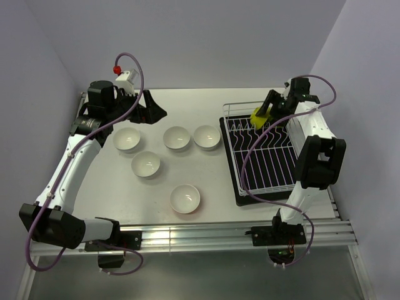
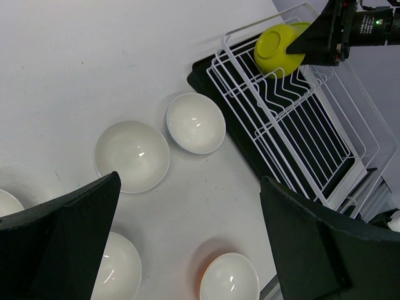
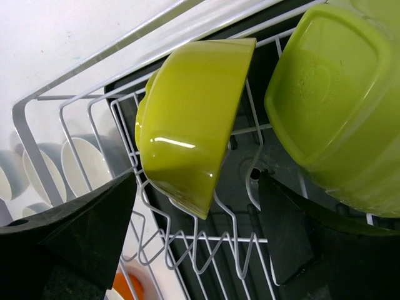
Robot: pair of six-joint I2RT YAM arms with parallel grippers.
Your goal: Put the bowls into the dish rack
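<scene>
Top external gives you the dish rack (image 1: 269, 169) on the right side of the frame, long axis running top to bottom, with most of its prongs bare below the 2 bowls already loaded.

Your right gripper (image 1: 264, 111) is up at the rack's upper end. On the right wrist view its jaws stand wide on either side of a lime green bowl (image 3: 187, 125), which rests on edge in the prongs. There is clear space on the right-hand finger's side, so I'd call that one let go. The second green bowl (image 3: 331, 106) stands just beside it, upper right of that view.

Your left gripper (image 1: 150, 109) hangs wide and empty at upper left.

That leaves 5 on the table (image 1: 212, 175), all to the left of the rack. The rightmost white bowl (image 1: 207, 137) sits just beside the rack's left edge, lower left of the right gripper, so it's the nearest pick for that arm. The leftmost white bowl (image 1: 127, 139) lies just below the left gripper. The orange bowl (image 1: 185, 198) is lowest in frame. They're round, so there's no axis to line up.
</scene>
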